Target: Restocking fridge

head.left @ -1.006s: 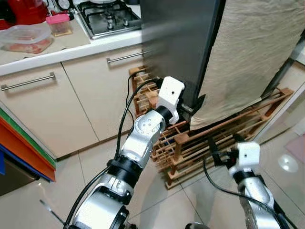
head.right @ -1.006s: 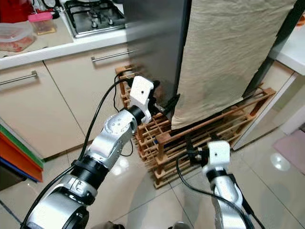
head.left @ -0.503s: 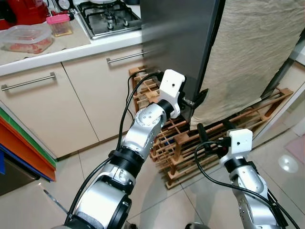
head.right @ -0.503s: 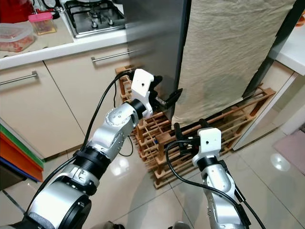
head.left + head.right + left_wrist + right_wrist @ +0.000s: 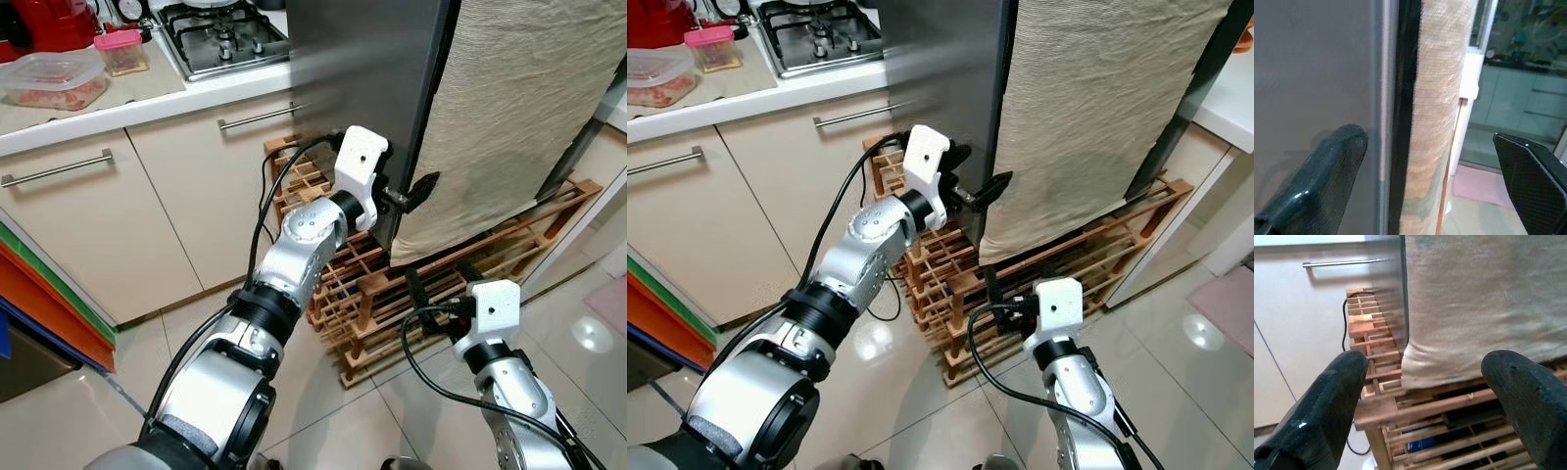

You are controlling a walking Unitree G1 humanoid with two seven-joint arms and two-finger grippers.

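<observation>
Your left gripper (image 5: 409, 193) sits at the front corner of the grey fridge (image 5: 372, 88), its 2 black fingers spread apart, straddling the dark seam where the door edge meets the beige cloth (image 5: 519, 108) draped over the door. The fridge stands beside the counter (image 5: 118, 98), above a wooden rack (image 5: 392, 294). You are probably about to pull the door. Expect it to be heavy and stiff, with a seal that likely resists at first, and expect smooth metal that may slip. The cloth is soft and will slide or bunch, so hook the rigid door edge, not the fabric. Your right gripper (image 5: 434, 282) hovers low before the rack, jaws apart and holding nothing.
</observation>
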